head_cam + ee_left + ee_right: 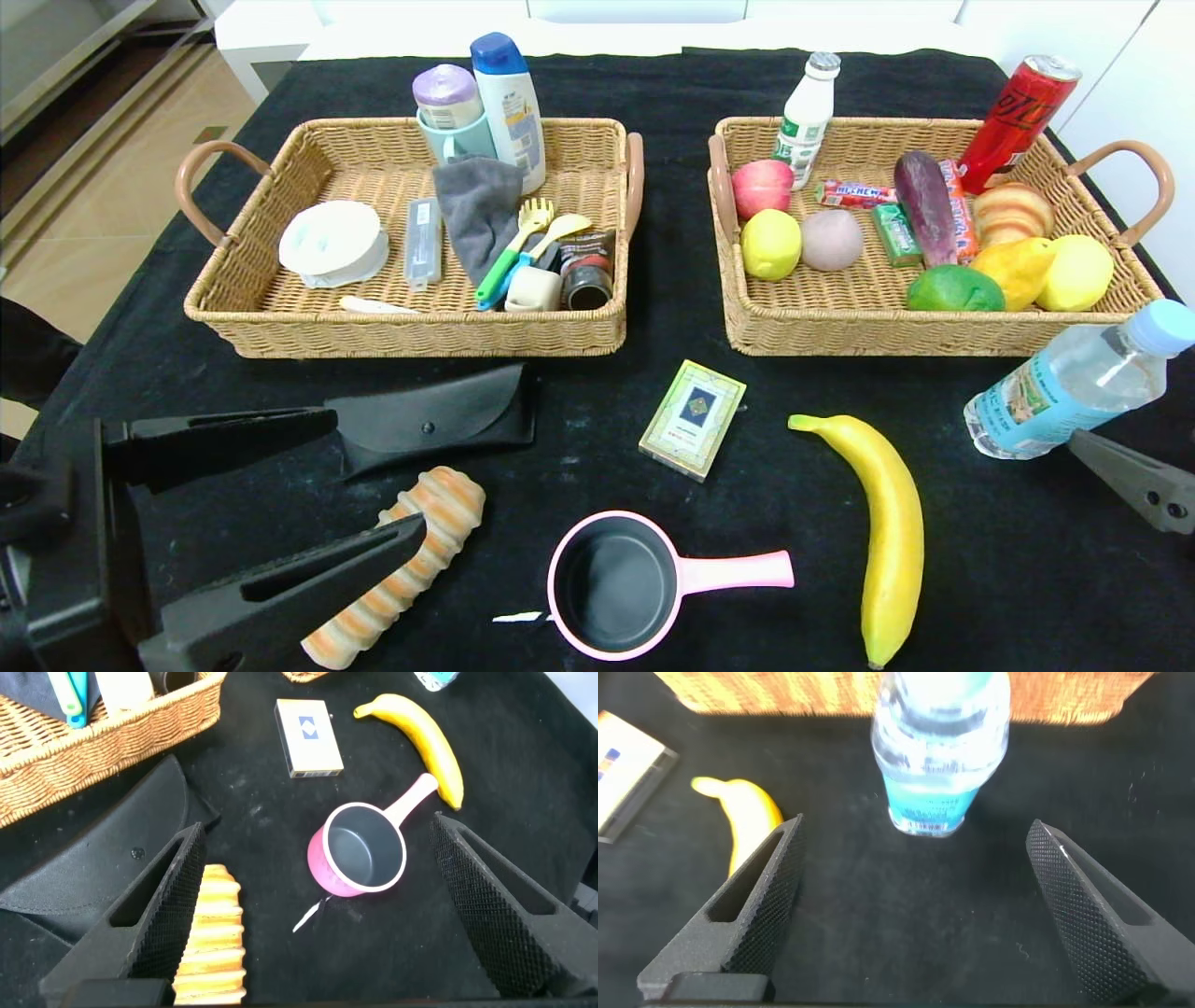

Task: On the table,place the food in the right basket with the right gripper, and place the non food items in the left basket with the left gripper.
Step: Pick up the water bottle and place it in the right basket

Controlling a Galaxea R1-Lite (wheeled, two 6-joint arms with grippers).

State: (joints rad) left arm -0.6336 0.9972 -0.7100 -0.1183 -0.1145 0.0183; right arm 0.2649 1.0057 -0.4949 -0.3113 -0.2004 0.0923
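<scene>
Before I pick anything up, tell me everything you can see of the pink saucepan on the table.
The pink saucepan is small and round, with a dark inside and a straight pink handle. It looks empty. It stands upright on the black table near the front edge, handle pointing toward the banana without touching it. A small white scrap lies at its base. Neither gripper touches it.

In the head view the right pincer (1134,481) is mostly cut off by the edge. The left pincer's finger (308,583) covers part of the bread roll (411,551). The water bottle's label (1036,401) is too small to read.
</scene>
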